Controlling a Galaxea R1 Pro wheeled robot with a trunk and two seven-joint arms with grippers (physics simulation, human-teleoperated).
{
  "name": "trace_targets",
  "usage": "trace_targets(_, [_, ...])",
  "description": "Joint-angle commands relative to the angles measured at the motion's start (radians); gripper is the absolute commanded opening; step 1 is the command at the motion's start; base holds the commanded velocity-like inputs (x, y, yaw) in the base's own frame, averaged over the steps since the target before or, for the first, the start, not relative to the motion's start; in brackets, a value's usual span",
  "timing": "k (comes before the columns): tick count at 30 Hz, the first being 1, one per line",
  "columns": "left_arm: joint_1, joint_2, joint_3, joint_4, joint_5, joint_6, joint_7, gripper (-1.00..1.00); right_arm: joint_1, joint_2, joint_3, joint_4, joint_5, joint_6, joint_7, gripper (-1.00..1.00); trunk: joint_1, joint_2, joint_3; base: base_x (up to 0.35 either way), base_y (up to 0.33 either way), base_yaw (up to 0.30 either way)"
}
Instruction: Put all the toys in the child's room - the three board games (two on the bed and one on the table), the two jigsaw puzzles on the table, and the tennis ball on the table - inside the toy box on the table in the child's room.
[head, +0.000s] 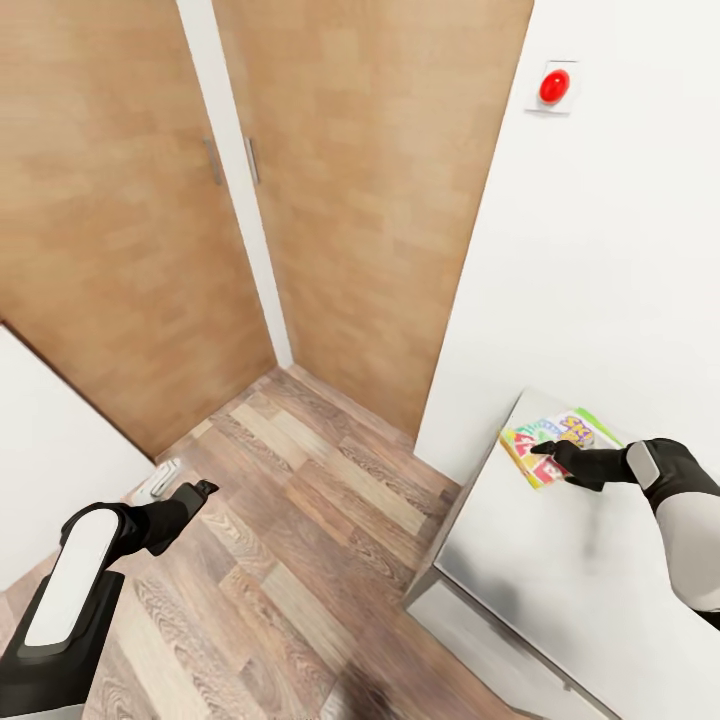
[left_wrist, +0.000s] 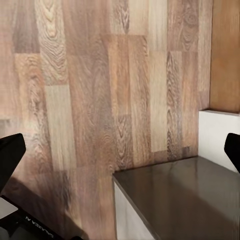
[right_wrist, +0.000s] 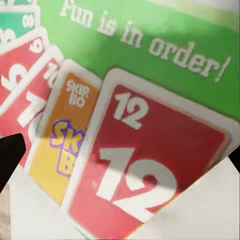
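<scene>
The SKIP-BO board game, a flat box in yellow, green, red and white, lies on the light grey table close to the wall. My right gripper hovers right over the box's near edge, jaws open. In the right wrist view the box's printed cards sit just under the open right gripper, with the dark fingertips far apart. My left gripper is open over the wood plank floor, holding nothing. The toy box, jigsaw puzzles and tennis ball are out of view.
Wooden doors stand ahead, with a white post between them. A red round button sits high on the white wall. A white surface borders the floor at the left. The dark grey side of the table shows in the left wrist view.
</scene>
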Motion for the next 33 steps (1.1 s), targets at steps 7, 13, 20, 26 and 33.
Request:
trace_targets(7, [-0.002,0.000,0.000,-0.001,0.007,0.004,0.008,1.00,0.000,0.002,-0.009,0.015,-0.015,0.008,0.005,1.00,0.001,-0.001,-0.002,0.000,0.000,0.275])
trace_targets(13, [-0.002,0.000,0.000,-0.001,0.007,0.004,0.008,1.00,0.000,0.001,-0.009,0.015,-0.014,0.008,0.012,1.00,0.001,-0.001,-0.002,0.000,0.000,0.282])
trace_targets(20, [-0.002,0.000,0.000,-0.001,0.007,0.004,0.008,1.00,0.000,0.001,-0.009,0.015,-0.014,0.008,0.016,1.00,0.001,-0.001,-0.002,0.000,0.000,0.139])
trace_targets(26, [-0.002,-0.001,0.000,-0.001,0.007,0.004,0.008,1.00,0.000,0.000,-0.009,0.015,-0.013,0.008,0.017,1.00,0.001,-0.001,-0.002,0.000,0.000,0.041])
trace_targets(33, [-0.001,-0.001,0.000,-0.001,0.007,0.004,0.008,1.00,0.000,-0.001,-0.010,0.015,-0.013,0.008,0.017,1.00,0.001,-0.001,-0.002,0.000,0.000,0.012])
